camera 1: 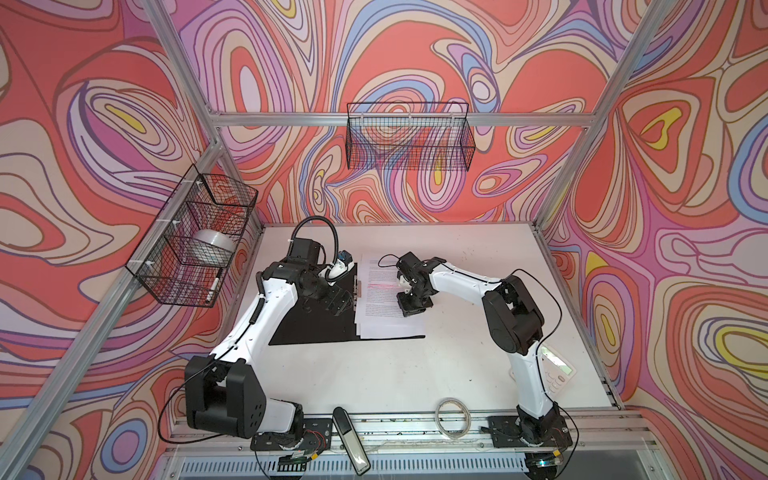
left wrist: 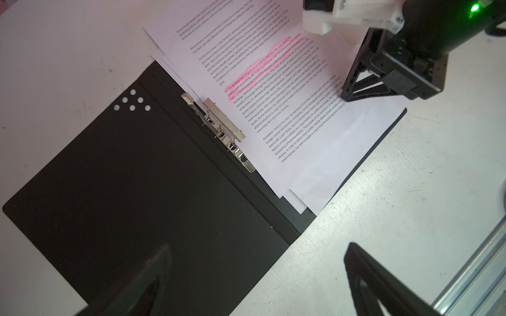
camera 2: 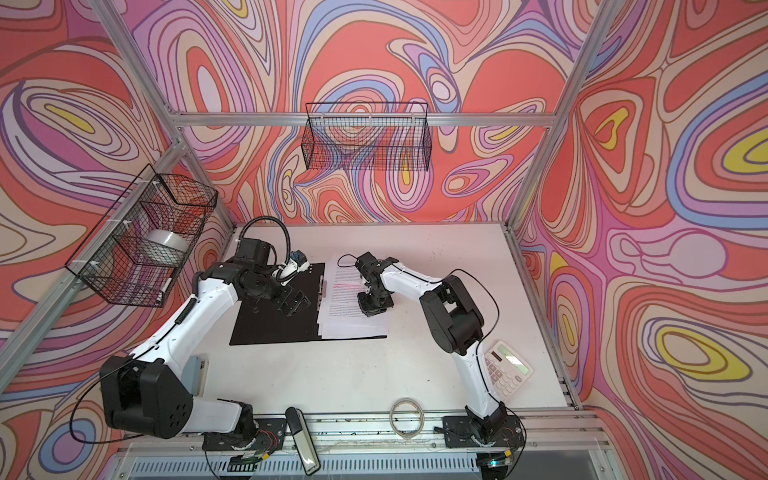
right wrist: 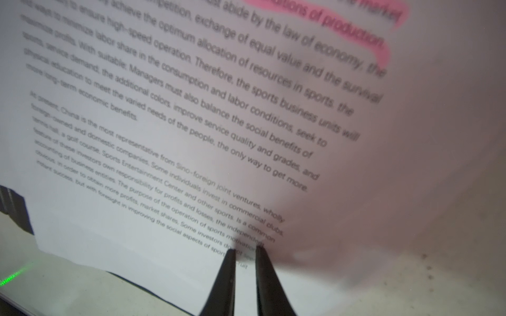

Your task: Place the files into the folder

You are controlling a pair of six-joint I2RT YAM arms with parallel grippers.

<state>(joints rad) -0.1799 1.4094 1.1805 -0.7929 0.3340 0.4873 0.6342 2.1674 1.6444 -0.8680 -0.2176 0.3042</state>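
- Far left, a wire basket (camera 1: 178,286) hangs on the frame with a whitish roll (camera 1: 212,246) in it.
- My left gripper (left wrist: 260,287) hovers over the folder's left leaf. Its jaws are spread wide with nothing between them. In both top views it sits just left of the spine (camera 1: 340,302).
- The folder (camera 1: 316,326) lies open and flat on the white table (camera 1: 374,374), black inside up. A cluster of pale dots marks one far corner of the left leaf.
- The metal clip (left wrist: 219,125) runs along the spine, and the sheets' left edge lies right against it. I cannot tell whether that edge is tucked under it.
- The files (camera 1: 384,320) lie on the folder's right leaf, printed side up, with the pink highlighted line in the upper half. They are slightly fanned rather than squared. A thin black strip of folder shows past their near edge.
- My right gripper (right wrist: 245,255) points down onto the top sheet near its right edge, tips touching the paper. Its jaws are drawn nearly together with only a narrow slit between them. I cannot tell whether any paper is caught there.
- Far right, a white calculator (camera 2: 507,370) sits near the table's edge, well apart from the folder.
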